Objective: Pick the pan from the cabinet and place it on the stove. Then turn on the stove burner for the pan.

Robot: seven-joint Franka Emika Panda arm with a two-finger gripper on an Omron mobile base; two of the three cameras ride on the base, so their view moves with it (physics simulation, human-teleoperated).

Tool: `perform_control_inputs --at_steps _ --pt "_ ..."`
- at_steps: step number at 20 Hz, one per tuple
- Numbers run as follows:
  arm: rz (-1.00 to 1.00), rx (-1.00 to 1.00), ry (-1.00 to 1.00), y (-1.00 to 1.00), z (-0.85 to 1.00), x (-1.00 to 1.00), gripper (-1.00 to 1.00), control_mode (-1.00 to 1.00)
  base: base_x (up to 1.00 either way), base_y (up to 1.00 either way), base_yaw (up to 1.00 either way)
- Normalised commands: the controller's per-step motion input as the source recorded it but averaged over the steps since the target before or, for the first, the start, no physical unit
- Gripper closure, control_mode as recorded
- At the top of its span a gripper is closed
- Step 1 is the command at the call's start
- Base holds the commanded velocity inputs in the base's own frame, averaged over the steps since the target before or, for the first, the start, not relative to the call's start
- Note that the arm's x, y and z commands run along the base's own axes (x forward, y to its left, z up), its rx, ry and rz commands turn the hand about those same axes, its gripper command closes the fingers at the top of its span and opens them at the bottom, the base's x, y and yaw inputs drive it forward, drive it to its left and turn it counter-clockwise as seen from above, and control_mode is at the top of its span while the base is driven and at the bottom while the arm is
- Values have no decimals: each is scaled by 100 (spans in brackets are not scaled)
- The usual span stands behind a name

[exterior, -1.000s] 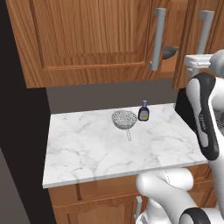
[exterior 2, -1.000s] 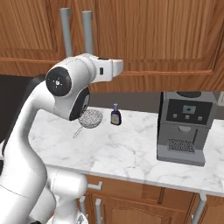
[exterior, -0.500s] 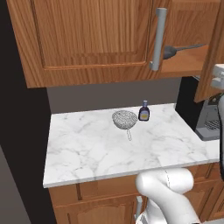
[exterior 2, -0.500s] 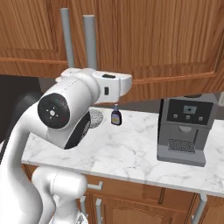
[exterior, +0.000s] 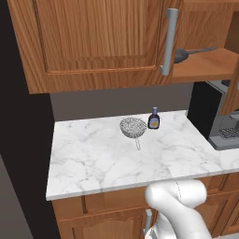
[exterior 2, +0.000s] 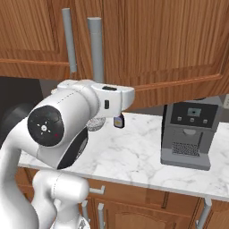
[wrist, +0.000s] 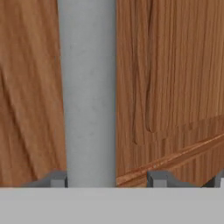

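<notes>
The cabinet (exterior: 93, 42) is reddish-brown wood with streaky grain, its bar handle (exterior: 170, 42) plain grey; at 2 o'clock the pan (exterior: 196, 52) shows dark grey. The worktop (exterior: 93, 158) is white marble with grey veins. On it sit a silvery mesh strainer (exterior: 133, 127), a dark bottle (exterior: 154, 119) with a yellow label, and a grey-and-black coffee machine (exterior 2: 188, 134).

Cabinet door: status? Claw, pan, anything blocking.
Claw tips straddling the grey door handle, gap on one side, not clamped. Cabinet right door open; pan handle pokes out on shelf. Door itself stands near the reach path.
</notes>
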Motion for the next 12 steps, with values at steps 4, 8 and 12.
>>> perform_control_inputs --at_steps 4,8,12 --pt "0 0 0 -2 0 -21 -100 -100 0 0 0" --pt "0 0 -12 -34 0 -57 -100 -100 0 0 0" --pt "-4 0 -19 -27 0 -97 -100 -100 0 0 0"
